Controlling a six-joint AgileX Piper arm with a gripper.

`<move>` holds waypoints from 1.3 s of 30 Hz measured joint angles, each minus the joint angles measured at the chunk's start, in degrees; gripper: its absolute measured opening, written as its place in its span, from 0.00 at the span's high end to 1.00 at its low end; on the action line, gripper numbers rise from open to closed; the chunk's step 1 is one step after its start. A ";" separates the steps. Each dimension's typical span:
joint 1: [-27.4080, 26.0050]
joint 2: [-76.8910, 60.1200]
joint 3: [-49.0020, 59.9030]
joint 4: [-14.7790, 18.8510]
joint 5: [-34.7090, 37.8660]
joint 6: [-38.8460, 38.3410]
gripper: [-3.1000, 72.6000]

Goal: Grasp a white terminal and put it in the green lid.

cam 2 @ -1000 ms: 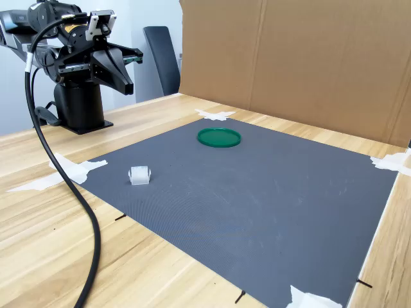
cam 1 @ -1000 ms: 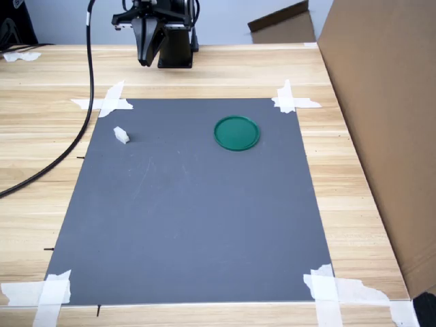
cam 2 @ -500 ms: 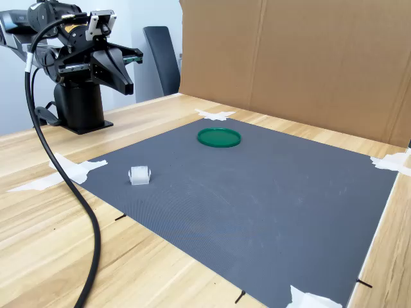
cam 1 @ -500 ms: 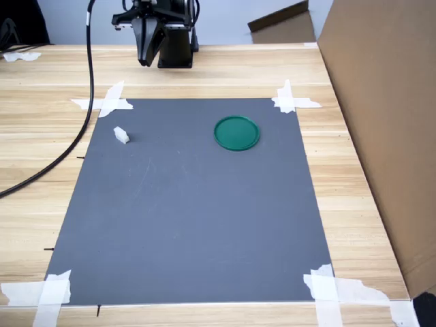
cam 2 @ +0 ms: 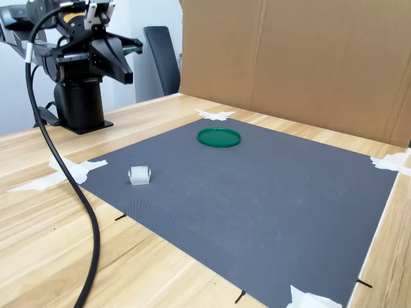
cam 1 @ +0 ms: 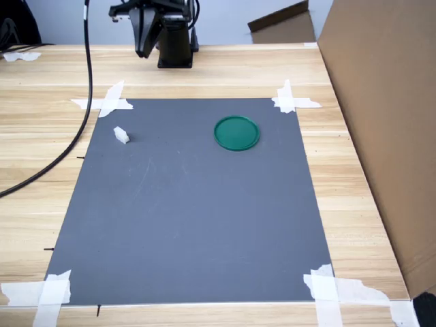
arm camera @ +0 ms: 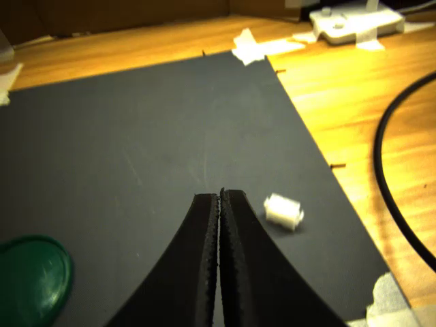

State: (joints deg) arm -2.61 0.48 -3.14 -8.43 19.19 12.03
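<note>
So I'm at the reach step: my pincer (arm camera: 219, 197) is closed and empty, the terminal (arm camera: 283, 210) at its three o'clock, so I must open, then descend.

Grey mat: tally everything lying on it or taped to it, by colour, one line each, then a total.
White terminal: 1
Green lid: 1
White tape patches at the mat's corners: 4
Total: 6
The gripper is off the mat's contents, shut and holding nothing, so it is not counted.
</note>
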 joint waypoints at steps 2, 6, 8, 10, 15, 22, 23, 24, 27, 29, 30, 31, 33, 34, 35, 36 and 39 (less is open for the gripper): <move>0.00 2.52 -2.43 0.04 -0.11 0.00 1.00; 0.00 10.51 -11.48 0.04 0.11 -3.49 1.00; 0.00 12.03 -12.93 0.04 0.50 -4.61 1.00; 0.00 16.89 -17.37 0.04 3.37 -7.65 1.00; 0.00 27.56 -25.60 0.06 12.79 -13.06 1.00; 0.00 46.29 -48.17 0.18 31.71 -20.87 1.00; 0.00 47.38 -49.33 0.18 32.06 -21.27 1.00; 0.00 48.79 -50.64 0.18 32.67 -21.81 1.00; 0.00 52.50 -53.56 0.05 34.65 -22.39 1.00; 0.00 56.61 -58.10 -0.10 39.09 -22.79 1.00; 0.00 57.89 -59.40 -0.10 40.25 -22.82 1.00; 0.00 59.02 -60.92 -0.10 41.69 -22.82 1.00; 0.00 61.64 -65.33 0.22 46.18 -22.82 1.00; 0.00 62.53 -66.72 0.64 47.50 -22.97 1.00; 0.00 62.90 -67.43 0.87 48.07 -23.16 1.00; 0.00 63.26 -68.34 1.15 48.79 -23.48 1.00; 0.00 65.29 -72.68 5.12 51.71 -27.41 1.00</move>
State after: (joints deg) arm -2.61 65.77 -75.82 -3.31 70.90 -15.38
